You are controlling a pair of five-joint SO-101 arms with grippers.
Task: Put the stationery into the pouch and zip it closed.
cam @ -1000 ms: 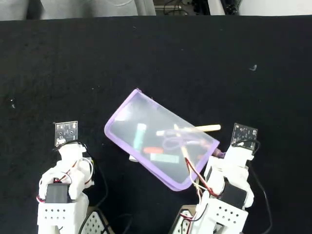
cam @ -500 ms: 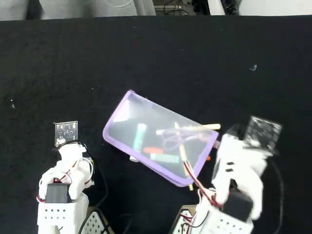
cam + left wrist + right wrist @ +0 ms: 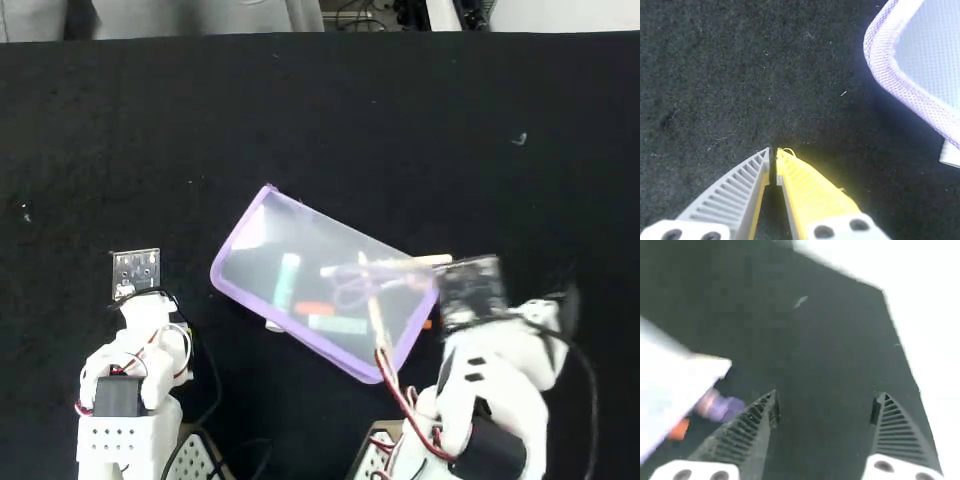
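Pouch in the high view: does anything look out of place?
Yes. The pouch lies askew, and a pale stick pokes out past its edge, as the stationery is under it, not inside.

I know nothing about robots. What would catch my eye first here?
A see-through pouch with purple edging lies tilted in the middle of the black table, coloured stationery under it and a pale stick poking past one end. Next to that end is the right arm, jaws wide open; the left arm sits apart, jaws shut.
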